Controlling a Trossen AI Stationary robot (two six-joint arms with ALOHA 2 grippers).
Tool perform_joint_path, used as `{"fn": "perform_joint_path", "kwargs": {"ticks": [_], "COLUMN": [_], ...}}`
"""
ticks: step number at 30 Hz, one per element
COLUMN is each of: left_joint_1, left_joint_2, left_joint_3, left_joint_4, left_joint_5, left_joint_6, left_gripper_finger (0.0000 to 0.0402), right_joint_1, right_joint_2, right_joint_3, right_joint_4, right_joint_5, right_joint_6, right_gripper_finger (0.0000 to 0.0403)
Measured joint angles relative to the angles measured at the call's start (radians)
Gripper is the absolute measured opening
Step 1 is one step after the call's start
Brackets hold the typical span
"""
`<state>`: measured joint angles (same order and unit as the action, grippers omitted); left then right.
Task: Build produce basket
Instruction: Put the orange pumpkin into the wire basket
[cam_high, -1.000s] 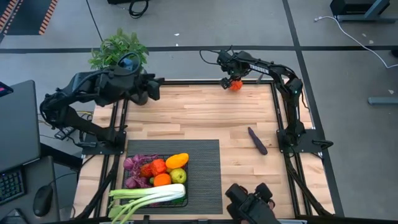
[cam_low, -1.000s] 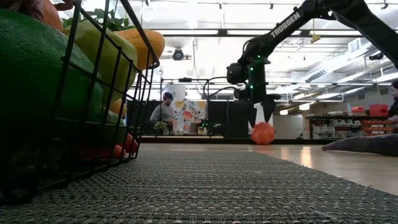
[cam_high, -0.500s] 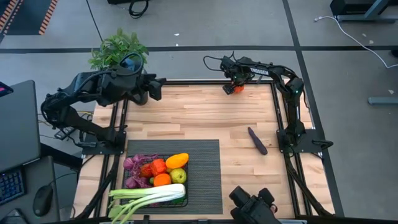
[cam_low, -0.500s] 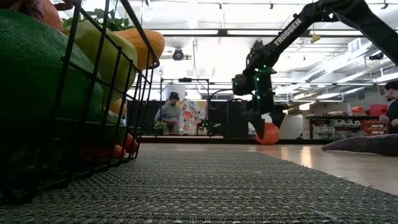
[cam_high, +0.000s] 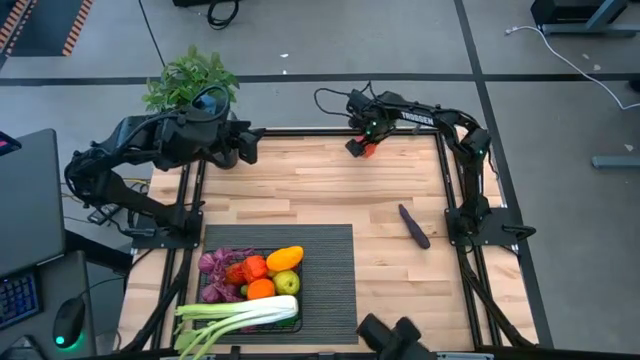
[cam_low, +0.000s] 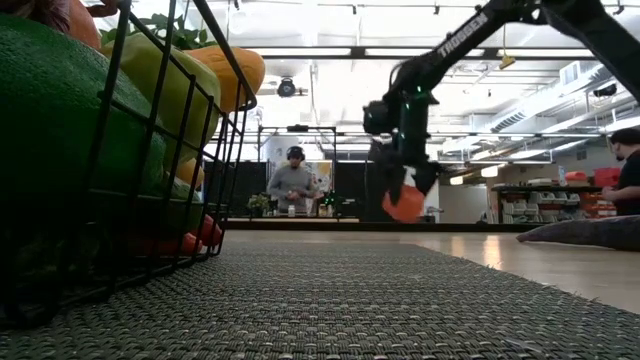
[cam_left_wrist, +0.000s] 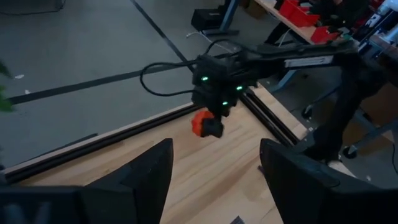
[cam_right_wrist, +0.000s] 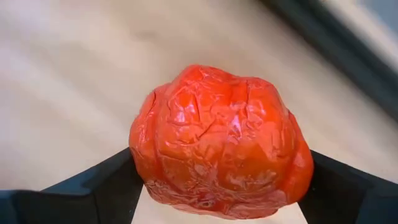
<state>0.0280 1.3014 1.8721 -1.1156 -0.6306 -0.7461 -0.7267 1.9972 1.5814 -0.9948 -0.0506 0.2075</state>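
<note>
Wooden tabletop (cam_high: 320, 190) looks mostly cleared: basket (cam_high: 209, 299) on the mat's nearly full. I've got the right gripper (cam_high: 360, 148) pinching a red pepper (cam_right_wrist: 217, 143) at the far edge. Eggplant (cam_high: 414, 226) left. Left gripper (cam_high: 252, 144) parked, jaws spread.

glossy wrinkled red pepper (cam_right_wrist: 217, 140), matt wooden table (cam_high: 320, 190)

A robotics lab or workshop: grey concrete floor (cam_high: 330, 50), ceiling strip lights (cam_low: 330, 52), shelving with red bins (cam_low: 590, 190), a framed worktable (cam_high: 320, 180).
</note>
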Motion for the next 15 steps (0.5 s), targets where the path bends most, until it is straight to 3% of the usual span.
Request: {"fn": "perform_joint_path", "kwargs": {"ticks": [7,10,15], "left_joint_1": [0.003,0.001,0.001], "left_joint_2": [-0.051,-0.067,-0.073], "left_joint_3": [0.000,0.000,0.000], "left_joint_4": [-0.072,-0.089,-0.101], "left_joint_5": [0.001,0.013,0.029], "left_joint_6": [-0.026,-0.027,-0.028], "left_gripper_finger": [0.0233,0.0231,0.0231], "right_joint_1": [0.162,0.253,0.412], "right_joint_2": [-0.103,-0.152,-0.235], "right_joint_3": [0.000,0.000,0.000], "right_joint_4": [0.030,0.037,0.154], "right_joint_5": [-0.150,-0.164,-0.163], "right_joint_6": [-0.058,-0.060,0.074], "right_gripper_finger": [0.0354,0.0355,0.0355]}}
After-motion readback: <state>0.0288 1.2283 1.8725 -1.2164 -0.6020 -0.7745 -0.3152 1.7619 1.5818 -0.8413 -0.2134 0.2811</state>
